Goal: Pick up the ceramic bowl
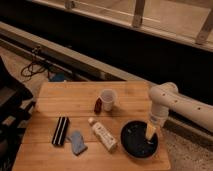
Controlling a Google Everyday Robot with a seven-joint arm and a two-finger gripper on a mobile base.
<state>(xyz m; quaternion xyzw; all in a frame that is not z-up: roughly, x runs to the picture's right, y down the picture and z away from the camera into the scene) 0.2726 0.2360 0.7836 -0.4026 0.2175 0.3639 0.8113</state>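
The ceramic bowl (138,140) is a wide, shallow glossy black bowl with pale glints inside, standing on the wooden table (75,105) near its front right corner. My gripper (150,132) hangs down from the white arm (175,102) at the right and reaches into the bowl's right side, at or just above its inner surface. Whether it touches the bowl I cannot tell.
A small white cup (107,99) and a small dark red item (98,105) stand mid-table. A white tube-like package (103,135) lies left of the bowl. A black striped object (61,131) and a blue-grey object (77,142) lie front left. The table's right edge runs just beyond the bowl.
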